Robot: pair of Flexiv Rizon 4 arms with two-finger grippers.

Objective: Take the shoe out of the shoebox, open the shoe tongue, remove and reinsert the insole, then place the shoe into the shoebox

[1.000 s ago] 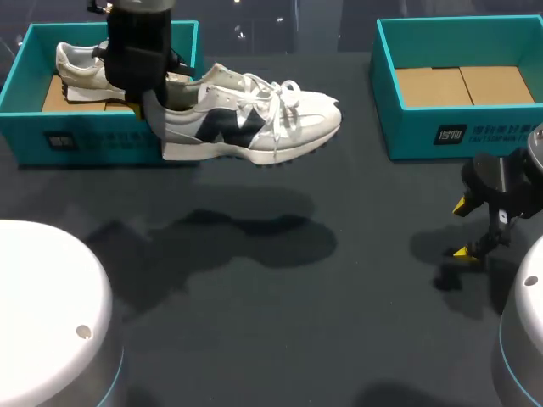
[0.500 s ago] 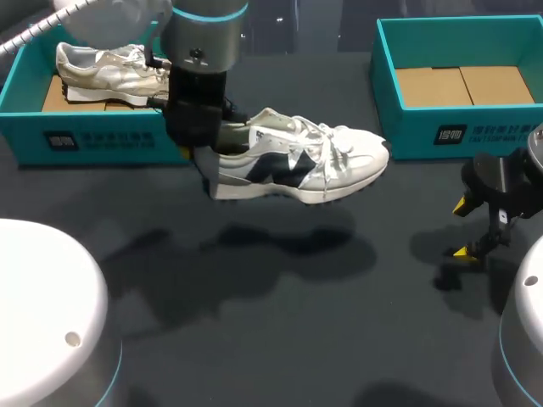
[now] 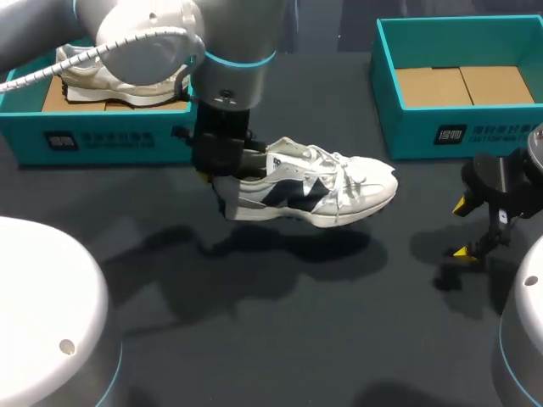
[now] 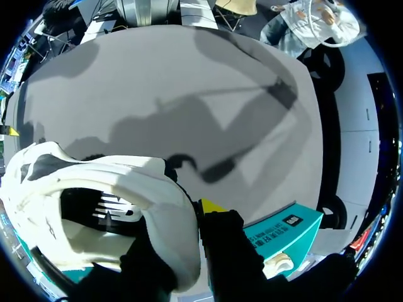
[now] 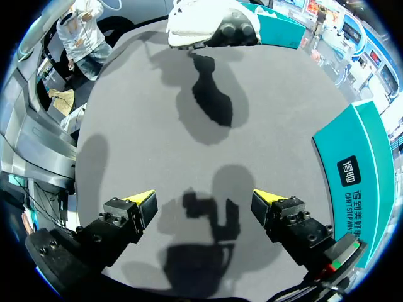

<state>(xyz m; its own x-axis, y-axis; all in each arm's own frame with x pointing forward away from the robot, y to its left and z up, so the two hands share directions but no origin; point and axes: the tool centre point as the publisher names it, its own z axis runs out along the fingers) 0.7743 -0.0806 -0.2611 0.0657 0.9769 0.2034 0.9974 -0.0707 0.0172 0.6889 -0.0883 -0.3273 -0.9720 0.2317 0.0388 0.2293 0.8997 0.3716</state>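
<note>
A white sneaker (image 3: pixel 310 191) with a navy side mark and white laces hangs just above the middle of the table, toe pointing right. My left gripper (image 3: pixel 222 182) is shut on its heel collar. In the left wrist view one finger is inside the shoe (image 4: pixel 94 214) and the other, yellow-tipped finger (image 4: pixel 211 206) is outside the heel. My right gripper (image 3: pixel 462 227) stands open near the table's right edge with nothing between its fingers (image 5: pixel 141 196). From the right wrist, the shoe (image 5: pixel 201 22) shows far ahead.
A teal shoebox (image 3: pixel 102 140) at the back left holds a second white shoe (image 3: pixel 110 72). Another teal shoebox (image 3: pixel 458 127) at the back right shows only its cardboard floor. White arm bases (image 3: pixel 42 314) stand at both front corners.
My left arm has carried the sneaker from beside the left shoebox to the right and down toward the table's middle. The right arm has kept still.
</note>
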